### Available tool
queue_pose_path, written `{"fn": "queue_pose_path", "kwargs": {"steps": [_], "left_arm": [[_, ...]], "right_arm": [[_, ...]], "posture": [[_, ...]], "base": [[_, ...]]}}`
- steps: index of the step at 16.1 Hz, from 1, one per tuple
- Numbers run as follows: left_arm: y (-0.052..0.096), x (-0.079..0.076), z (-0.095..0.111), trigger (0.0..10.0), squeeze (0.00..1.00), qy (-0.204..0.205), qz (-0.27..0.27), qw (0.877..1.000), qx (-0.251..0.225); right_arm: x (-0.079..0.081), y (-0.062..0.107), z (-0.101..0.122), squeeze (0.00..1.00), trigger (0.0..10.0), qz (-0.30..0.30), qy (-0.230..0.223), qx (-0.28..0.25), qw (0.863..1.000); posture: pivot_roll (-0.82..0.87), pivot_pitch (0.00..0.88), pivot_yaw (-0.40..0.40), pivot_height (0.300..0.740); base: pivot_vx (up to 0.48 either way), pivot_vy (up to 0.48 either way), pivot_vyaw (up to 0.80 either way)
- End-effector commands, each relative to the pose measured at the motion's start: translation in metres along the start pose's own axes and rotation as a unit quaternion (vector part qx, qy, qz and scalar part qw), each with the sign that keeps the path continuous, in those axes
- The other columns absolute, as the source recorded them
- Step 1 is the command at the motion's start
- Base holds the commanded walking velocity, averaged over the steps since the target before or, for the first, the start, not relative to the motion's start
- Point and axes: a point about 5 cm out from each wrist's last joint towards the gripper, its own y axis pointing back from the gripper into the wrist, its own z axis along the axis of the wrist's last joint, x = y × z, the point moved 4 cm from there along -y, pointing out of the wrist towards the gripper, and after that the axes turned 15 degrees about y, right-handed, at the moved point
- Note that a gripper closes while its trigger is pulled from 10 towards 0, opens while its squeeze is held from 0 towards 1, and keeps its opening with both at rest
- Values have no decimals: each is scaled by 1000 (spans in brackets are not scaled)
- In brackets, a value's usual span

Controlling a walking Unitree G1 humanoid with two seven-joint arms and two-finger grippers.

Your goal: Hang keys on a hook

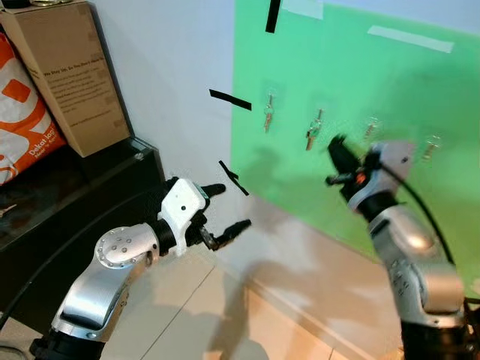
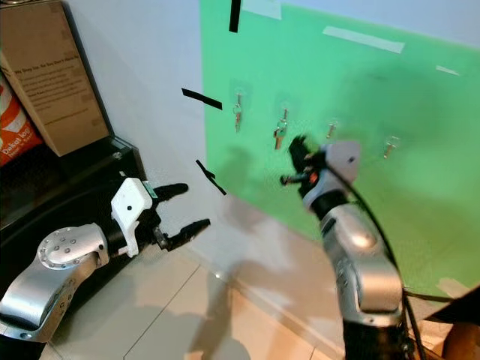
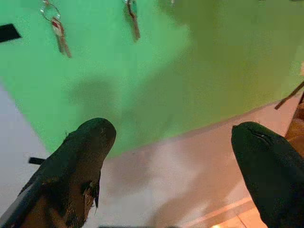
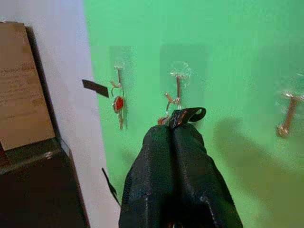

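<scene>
A green board [image 1: 360, 67] on the wall carries a row of clear hooks. My right gripper [image 1: 335, 144] is raised against it, just beside the second hook [image 4: 179, 71]. Its fingers [image 4: 161, 156] are shut, and a black tab [image 4: 191, 114] of the keys [image 4: 167, 105] sticks out at the tips. The key ring hangs from that hook, right at the fingertips. Another key with a red tag [image 4: 118, 103] hangs on the first hook, and the third is empty. My left gripper [image 1: 225, 210] is held low in front of the wall, open and with nothing in it.
A cardboard box [image 1: 71, 75] and an orange bag [image 1: 19, 120] stand on a black cabinet [image 1: 82, 187] at the left. Black tape strips [image 1: 229, 99] mark the wall. Beige floor tiles [image 1: 202, 315] lie below, with another box [image 2: 457, 341] at the far right.
</scene>
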Motion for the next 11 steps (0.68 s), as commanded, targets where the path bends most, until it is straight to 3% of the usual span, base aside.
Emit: {"fn": "queue_pose_path", "kwargs": {"steps": [1,6,11], "left_arm": [[-1,-5,3,10000,0,-6,-14,1000,4],[1,-7,3,10000,0,-2,-21,1000,7],[0,-8,5,10000,0,0,-27,1000,7]], "right_arm": [[-6,-2,4,0,10000,-2,-7,-6,1000],[-24,-6,3,0,10000,-43,-22,-3,999],[-36,2,2,0,10000,-72,-44,-8,996]], "posture": [[17,0,-17,740],[22,0,-23,740],[13,0,-13,740]], "base": [[0,0,0],[0,0,0],[0,0,0]]}}
